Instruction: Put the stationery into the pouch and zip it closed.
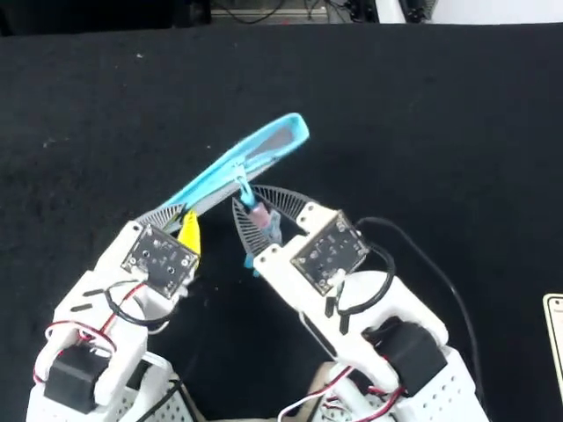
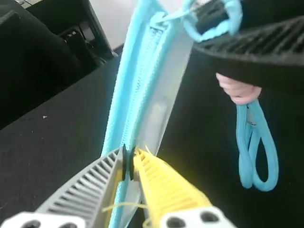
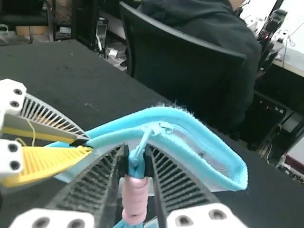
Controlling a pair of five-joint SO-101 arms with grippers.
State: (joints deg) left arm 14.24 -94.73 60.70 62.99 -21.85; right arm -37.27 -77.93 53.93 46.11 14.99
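Two grippers engaged: left gripper [image 1: 186, 214] clamped on pouch [image 1: 264, 149] end, right gripper [image 3: 135, 159] pinching zip pull [image 3: 134, 190] mid-pouch; zipping judged half-done.

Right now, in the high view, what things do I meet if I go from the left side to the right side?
The left gripper holding the pouch end → right gripper on the zip pull → black cable → white card at the edge.
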